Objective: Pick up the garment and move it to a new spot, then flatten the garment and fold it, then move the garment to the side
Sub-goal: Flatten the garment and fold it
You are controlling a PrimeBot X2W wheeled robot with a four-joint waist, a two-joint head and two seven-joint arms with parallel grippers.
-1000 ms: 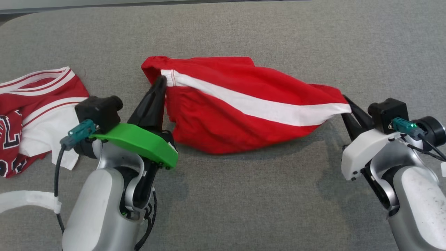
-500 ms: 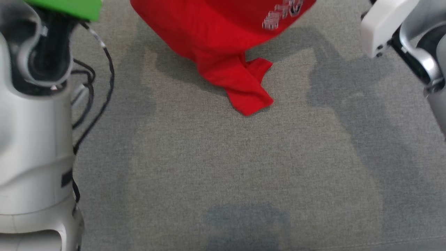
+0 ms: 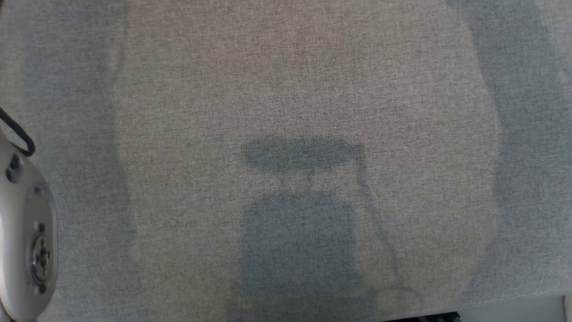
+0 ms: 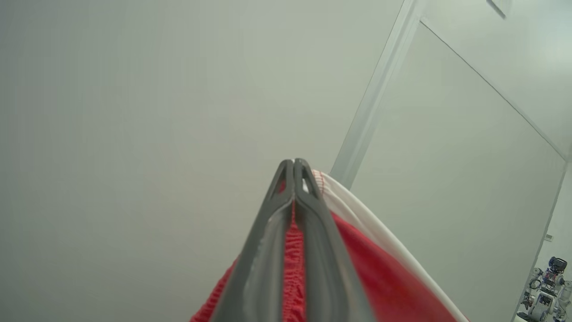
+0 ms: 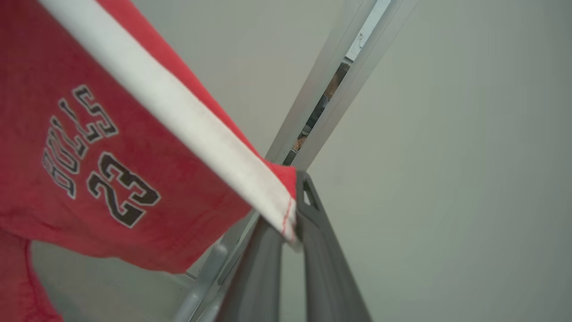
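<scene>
The garment is a pair of red shorts with a white side stripe and a printed "BULLS 23" mark. In the left wrist view my left gripper (image 4: 294, 166) is shut on the red elastic waistband of the garment (image 4: 384, 277), with the white stripe running past its right finger. In the right wrist view my right gripper (image 5: 297, 179) is shut on a hem corner of the garment (image 5: 111, 147), which hangs away to the left, lifted in the air against a pale wall.
In the head view lies the grey fabric tabletop (image 3: 295, 89), crossed by shadows of my body and arms. A pale arm joint (image 3: 27, 250) with a black cable sits at the left edge. The table's near edge (image 3: 514, 299) runs along the bottom right.
Both grippers have lifted the garment off the table and out of the head view. The head camera has tilted down toward the table's near edge.
</scene>
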